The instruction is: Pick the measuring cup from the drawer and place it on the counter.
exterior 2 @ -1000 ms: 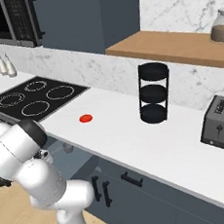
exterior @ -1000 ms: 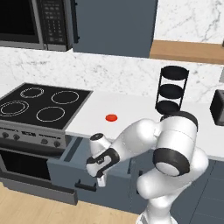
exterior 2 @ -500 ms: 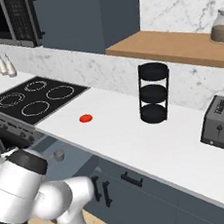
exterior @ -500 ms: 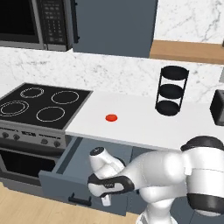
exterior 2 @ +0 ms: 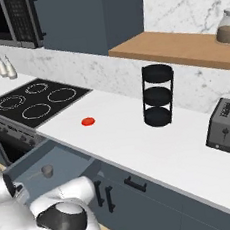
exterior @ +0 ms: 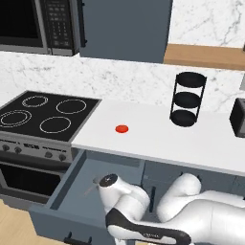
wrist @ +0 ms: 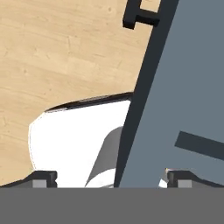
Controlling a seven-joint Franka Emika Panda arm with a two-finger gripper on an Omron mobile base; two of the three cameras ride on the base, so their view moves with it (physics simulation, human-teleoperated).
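Note:
The drawer stands pulled out below the white counter. The small grey measuring cup lies on the drawer floor with its thin handle pointing left. In the left base view the measuring cup is partly hidden by my arm. My gripper hangs low in front of the drawer. It is open and its fingertips stand far apart with nothing between them. Past them I see the drawer's front panel, its dark bar handle and the wooden floor.
A flat red disc lies on the counter near the black stovetop. A black three-tier rack stands further back. A toaster is at the right and the oven door is left of the drawer.
The drawer has come much further out from under the counter. My arm has dropped from the drawer front to low in front of it.

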